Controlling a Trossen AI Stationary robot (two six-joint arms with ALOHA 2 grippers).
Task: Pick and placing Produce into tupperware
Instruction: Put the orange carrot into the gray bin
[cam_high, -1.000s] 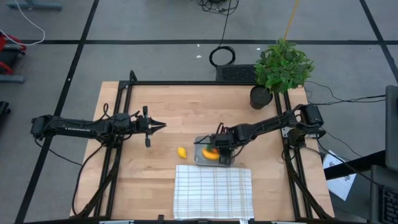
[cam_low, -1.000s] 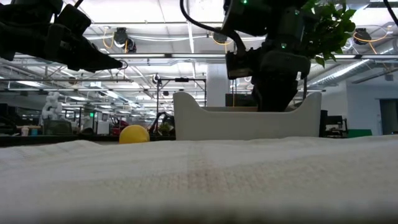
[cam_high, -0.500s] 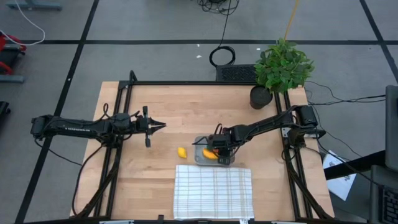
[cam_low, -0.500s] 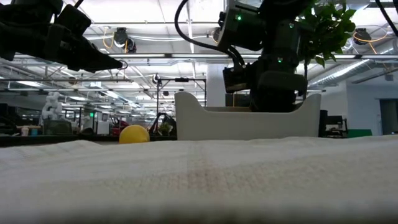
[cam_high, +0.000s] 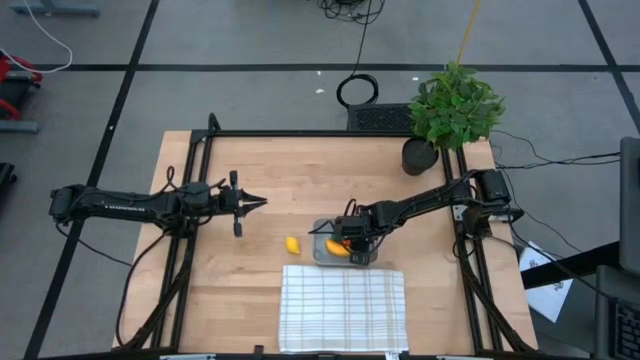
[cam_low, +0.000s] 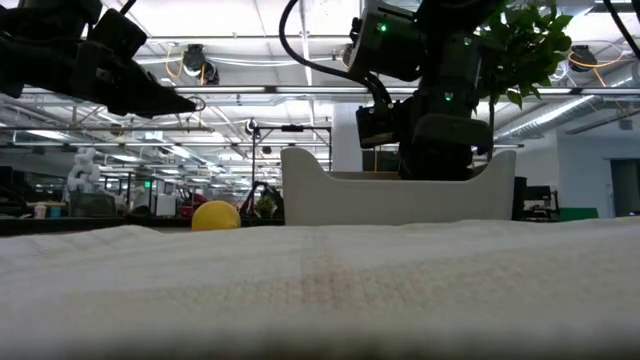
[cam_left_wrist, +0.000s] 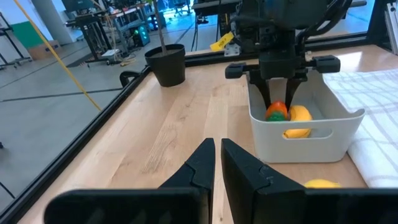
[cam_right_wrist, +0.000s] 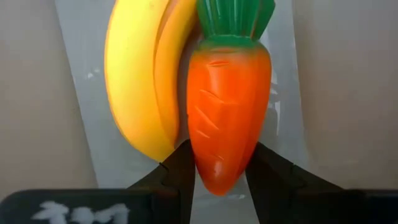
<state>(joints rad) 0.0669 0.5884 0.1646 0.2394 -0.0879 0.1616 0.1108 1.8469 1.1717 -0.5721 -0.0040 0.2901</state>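
Note:
My right gripper (cam_high: 348, 238) reaches down into the translucent grey tub (cam_high: 318, 255) and is shut on the orange carrot (cam_right_wrist: 227, 106), also visible in the left wrist view (cam_left_wrist: 277, 112). The curved yellow banana (cam_right_wrist: 140, 87) lies on the tub's floor beside the carrot. The small yellow lemon (cam_high: 292, 243) rests on the wooden table just left of the tub. My left gripper (cam_high: 262, 202) hovers shut above the table, left of and beyond the lemon, touching nothing. My right gripper pinches the carrot's pointed end (cam_right_wrist: 217, 177) between its two fingers (cam_right_wrist: 180, 168), coming from above and pointing down into the tub. The carrot runs on along the fingers, green top (cam_right_wrist: 235, 18) away from them, close against the banana. Whether it rests on the tub's floor I cannot tell.
A white grid-patterned cloth (cam_high: 343, 308) lies at the table's near edge, just in front of the tub. A potted plant (cam_high: 455, 105) stands at the far right corner. Bare wood lies between the left gripper and the tub.
My right gripper has come down into the tub with the carrot still between its fingers, ending lower inside the walls. The banana and the lemon have stayed where they were.

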